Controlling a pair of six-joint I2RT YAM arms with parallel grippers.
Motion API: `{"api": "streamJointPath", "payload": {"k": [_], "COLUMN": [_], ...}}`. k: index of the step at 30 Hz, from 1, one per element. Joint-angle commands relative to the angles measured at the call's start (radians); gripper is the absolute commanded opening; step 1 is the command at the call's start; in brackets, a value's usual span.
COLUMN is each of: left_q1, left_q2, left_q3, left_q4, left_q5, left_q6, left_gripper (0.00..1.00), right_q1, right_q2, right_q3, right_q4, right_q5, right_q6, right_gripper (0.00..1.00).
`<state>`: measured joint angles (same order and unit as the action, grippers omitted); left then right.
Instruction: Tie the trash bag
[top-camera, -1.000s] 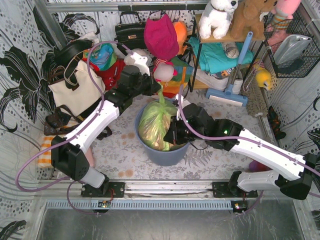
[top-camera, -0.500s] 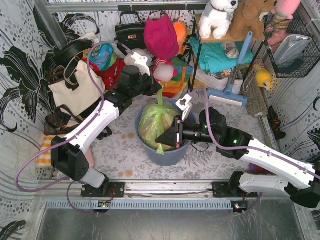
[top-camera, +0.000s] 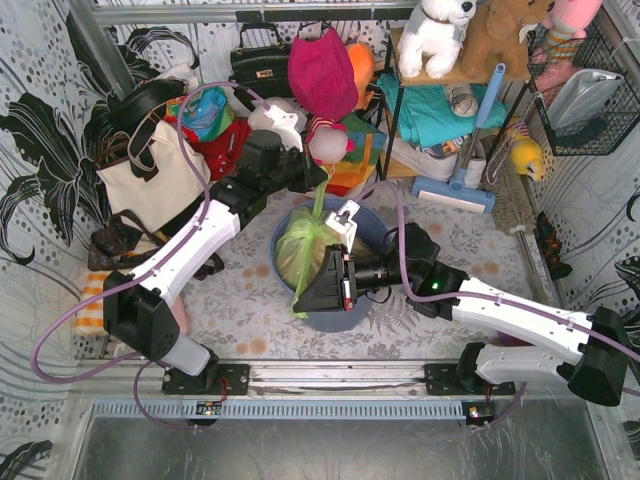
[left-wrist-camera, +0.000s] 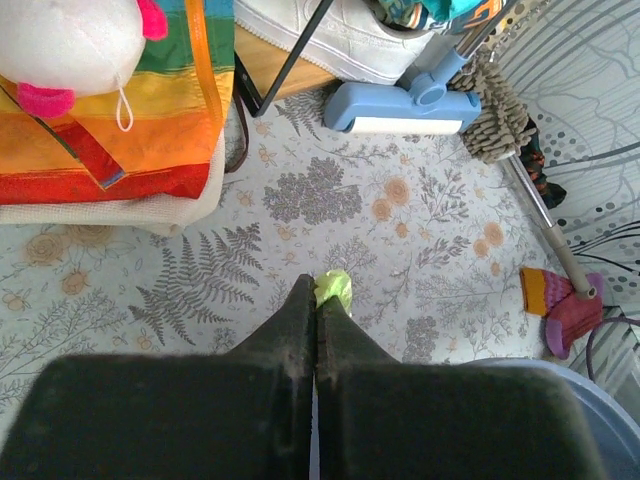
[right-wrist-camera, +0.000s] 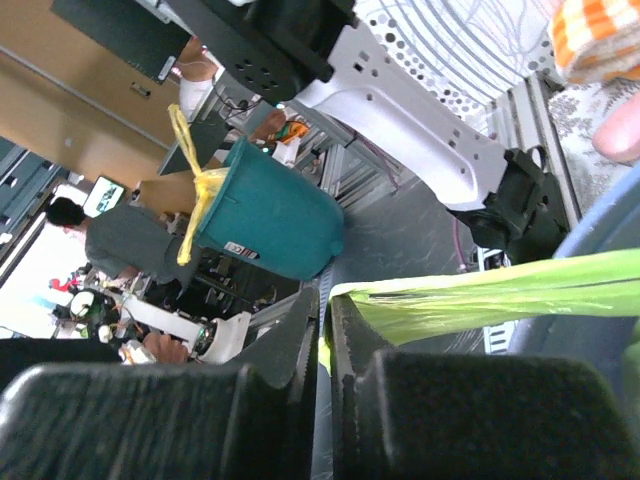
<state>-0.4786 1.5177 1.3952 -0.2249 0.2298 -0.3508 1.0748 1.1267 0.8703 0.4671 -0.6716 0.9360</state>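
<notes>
Top external view: bag (top-camera: 305, 250) sits inside bin (top-camera: 338, 318) at mid-bench, filling the bin from its left wall to its centre. Two flaps of the bag mouth are drawn out in opposite directions.

Far flap (top-camera: 318, 203) rises from the bag toward the far rim of the bin. Left jaws are closed on its end. In the left wrist view only a green tip protrudes past the shut tips.

Near flap (top-camera: 299, 300) leads over the near-left rim of the bin. Right jaws reach in from the right of the bin, across its near rim, and stand all but closed on this flap. The right wrist view shows a hairline gap between the tips with taut green film running out of it. The grip appears held; how firmly cannot be told.

Governing relation: the two flaps form one line across the bag mouth, from far rim to near-left rim. The bag body lies between and below both sets of jaws. Each set is at its own flap.

Judged step: flaps tensioned, knot not yet formed. The next move likely calls for carrying one flap across the other above the bin. Risk: thin film may slip from the right jaws or tear.
</notes>
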Motion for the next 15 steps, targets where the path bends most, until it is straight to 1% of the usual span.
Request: {"api": "streamJointPath", "payload": {"k": [1,2,4,8,10,13,15], "left_q1": [0.009,0.010,0.016,0.031,0.032,0.037,0.037], "left_q2": [0.041,0.045,0.051,0.064,0.075,0.097,0.107], "left_q3": [0.056,0.066,0.101,0.204,0.241,0.258,0.233], "left_q4": [0.086,0.084,0.077,0.054,0.044,0.041,0.050], "left_q5": [-0.076,-0.084,-0.096,-0.101,-0.109,-0.112,-0.108], "left_q6": [0.004,0.004,0.005,-0.001,-0.002,-0.006,-0.011], "left_gripper": [0.00,0.00,0.00,0.00,0.00,0.00,0.00], "right_q1": [0.027,0.028,0.028,0.030,0.034,0.037,0.044], "right_q2": [-0.025,-0.030,-0.034,-0.018,-0.021,-0.040,-0.065], "right_q3": [0.014,0.032,0.094,0.291,0.338,0.311,0.230], "right_q4": [0.149,0.123,0.082,-0.029,-0.041,-0.085,-0.097], "right_q5": [-0.191,-0.197,-0.229,-0.311,-0.349,-0.377,-0.372], "right_q6": [0.037,0.016,-0.032,-0.094,-0.104,-0.117,-0.106], "right_gripper": [0.03,0.00,0.00,0.00,0.00,0.00,0.00]}}
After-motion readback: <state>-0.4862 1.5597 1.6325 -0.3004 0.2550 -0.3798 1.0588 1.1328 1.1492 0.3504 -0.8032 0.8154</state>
